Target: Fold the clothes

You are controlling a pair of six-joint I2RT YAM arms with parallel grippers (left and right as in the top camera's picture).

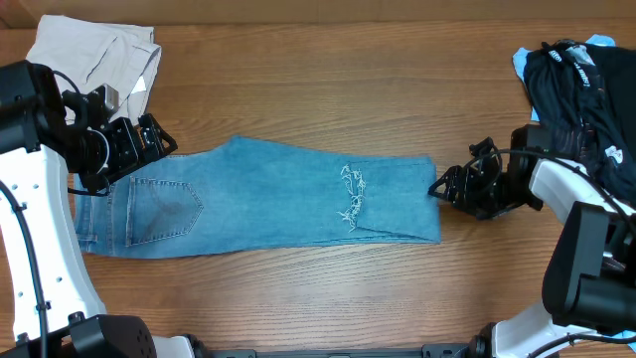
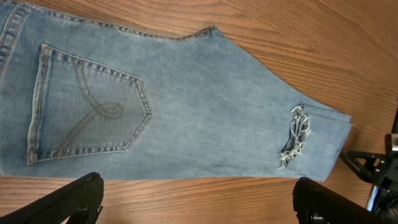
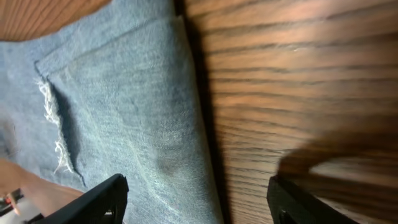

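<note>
1. The right pincer (image 1: 444,187) has its fingers well apart and holds nothing. It sits low at the folded end of the jeans (image 1: 268,189), with one finger over the denim edge and the other over bare worktop (image 1: 328,80).
2. The left pincer (image 1: 151,137) is spread fully wide and empty, and hangs well above the waist end near the back pocket (image 1: 164,211).
3. The jeans lie flat mid-worktop with the legs doubled back and a frayed edge (image 1: 351,197) on top. Their long axis runs from one pincer to the other, waist toward the left arm.
4. The next fold probably carries one end along that axis. The right pincer looks nearer its edge.
5. No brand or label reads on the denim. The white print on the dark pile (image 1: 571,80) is too small to read, and the beige garment (image 1: 94,50) shows no writing.
</note>
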